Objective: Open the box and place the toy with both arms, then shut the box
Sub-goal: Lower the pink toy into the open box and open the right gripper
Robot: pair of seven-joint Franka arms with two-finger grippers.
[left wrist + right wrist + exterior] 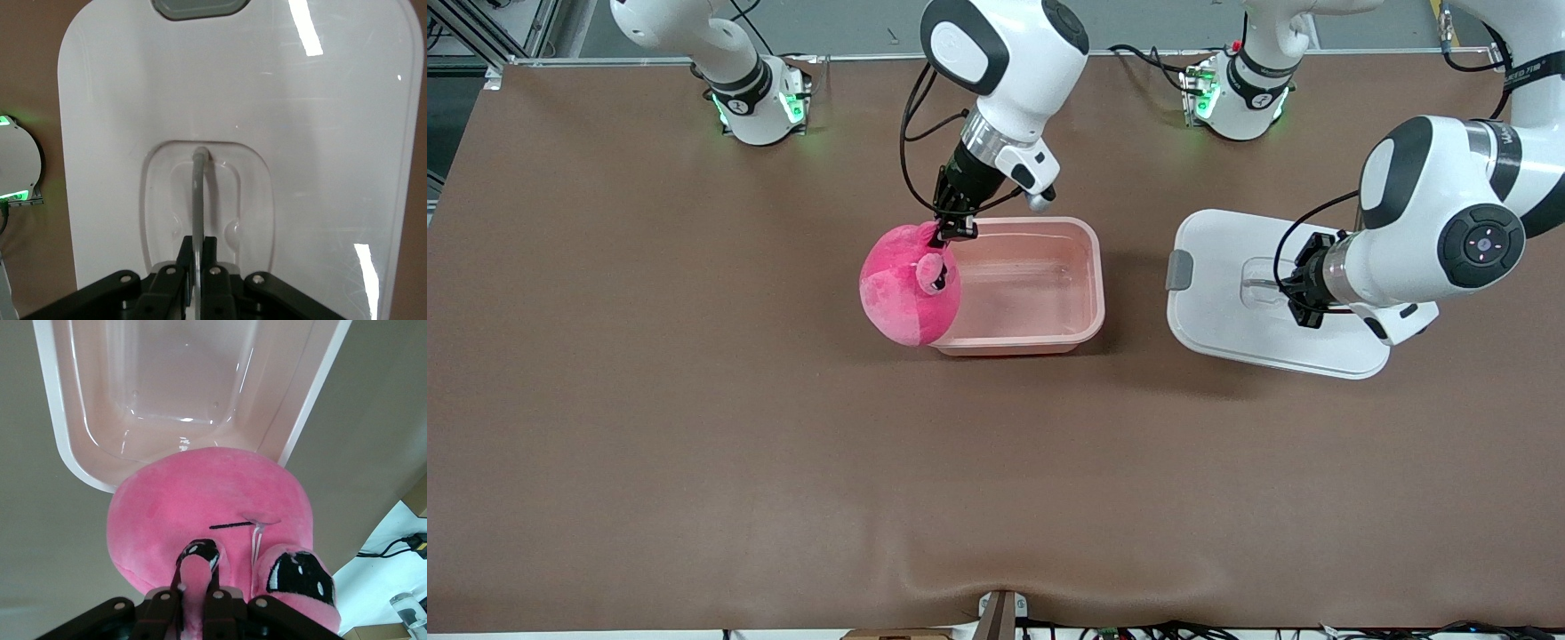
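The pale pink box (1080, 267) stands open mid-table, its inside bare (167, 380). The hot-pink plush toy (907, 284) hangs over the box's rim at the right arm's end. My right gripper (951, 228) is shut on one of the toy's bulging eyes (200, 580) and holds the toy (207, 513) up. The white lid (1218, 293) is held up above the table toward the left arm's end, one grey clip (1178, 269) showing. My left gripper (1296, 289) is shut on the lid's grey handle (198, 193) in its recess.
The brown table mat (783, 462) stretches wide nearer the front camera. The arm bases (760, 102) stand along the table edge farthest from that camera. The left arm's base plate (17, 160) shows beside the lid.
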